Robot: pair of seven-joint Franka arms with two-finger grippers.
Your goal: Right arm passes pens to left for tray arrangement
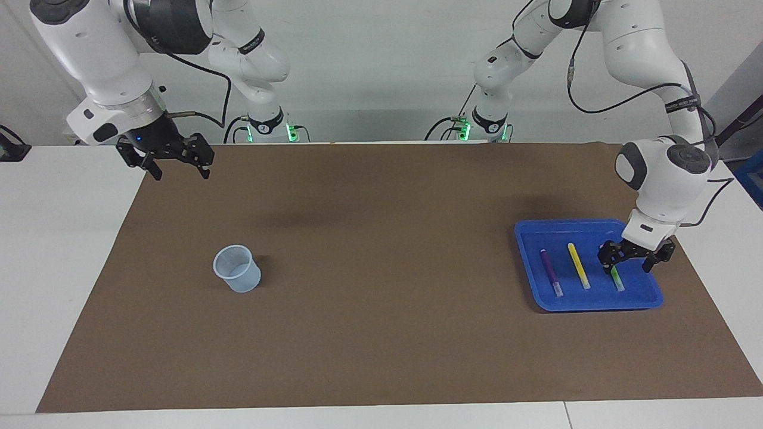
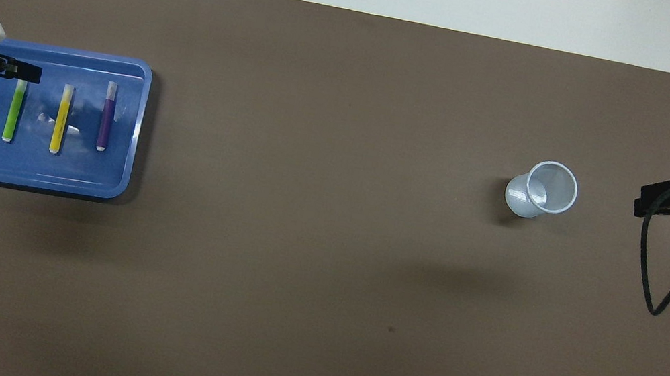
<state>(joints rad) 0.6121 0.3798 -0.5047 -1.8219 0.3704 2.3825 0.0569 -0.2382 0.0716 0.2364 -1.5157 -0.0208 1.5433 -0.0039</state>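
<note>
pens (image 2: 59,118) lie side by side in tray (image 2: 37,176), labels unreadable.

A plain pale wall (image 1: 369,71) is running along the far edge of the scene. A white table (image 1: 59,268) is filling most of it, with a wide brown mat (image 1: 381,333) lying across its middle. Even light is falling from above, casting soft shadows on the mat. Green indicator lights (image 1: 290,131) are glowing at the wall.
</note>
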